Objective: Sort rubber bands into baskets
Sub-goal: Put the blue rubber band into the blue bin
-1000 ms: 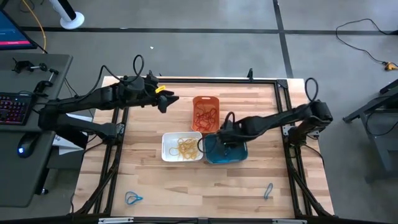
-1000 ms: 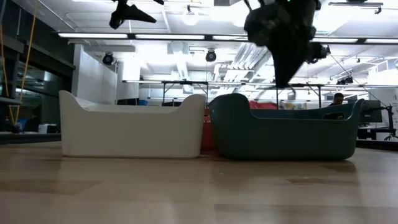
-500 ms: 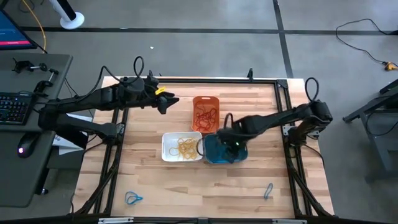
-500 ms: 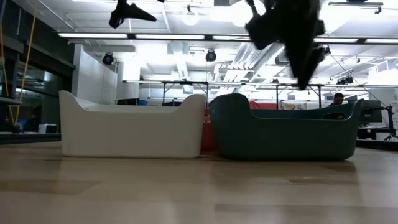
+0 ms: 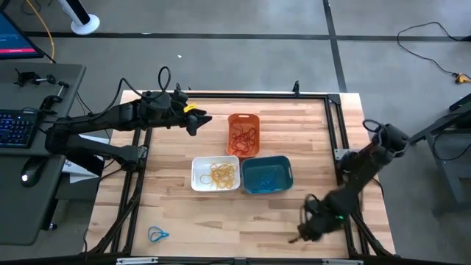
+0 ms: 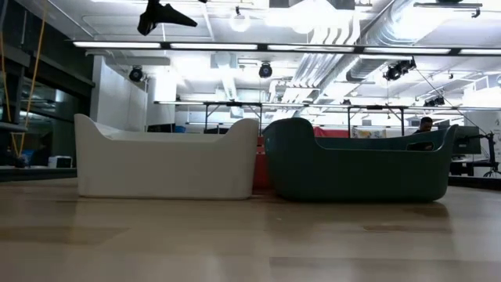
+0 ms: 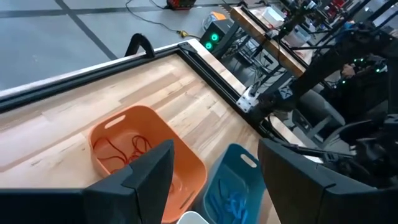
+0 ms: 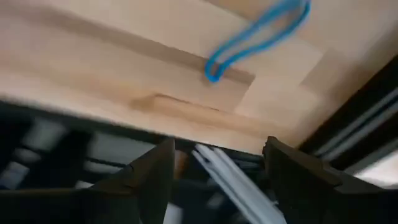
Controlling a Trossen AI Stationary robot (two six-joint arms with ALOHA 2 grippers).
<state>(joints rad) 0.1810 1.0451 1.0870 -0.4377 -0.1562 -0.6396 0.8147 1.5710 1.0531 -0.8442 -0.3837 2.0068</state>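
Three baskets stand mid-table: an orange one (image 5: 243,135) with red bands, a white one (image 5: 215,174) with yellow bands and a teal one (image 5: 266,175) with blue bands. My right gripper (image 5: 300,234) is open near the table's near right corner, low over the wood. A loose blue rubber band (image 8: 258,37) lies flat on the table ahead of its fingers, apart from them. Another blue band (image 5: 157,235) lies at the near left. My left gripper (image 5: 197,118) hovers open at the far left, beside the orange basket (image 7: 146,155).
In the low view the white basket (image 6: 164,157) and the teal one (image 6: 360,164) stand side by side, with bare wood in front of them. A black frame rail (image 5: 337,125) runs along the table's right edge, close to my right arm.
My right gripper has opened above the teal basket, then swung away toward the table's near right corner and dropped low over the wood, leaving the low view. My left arm has kept still.
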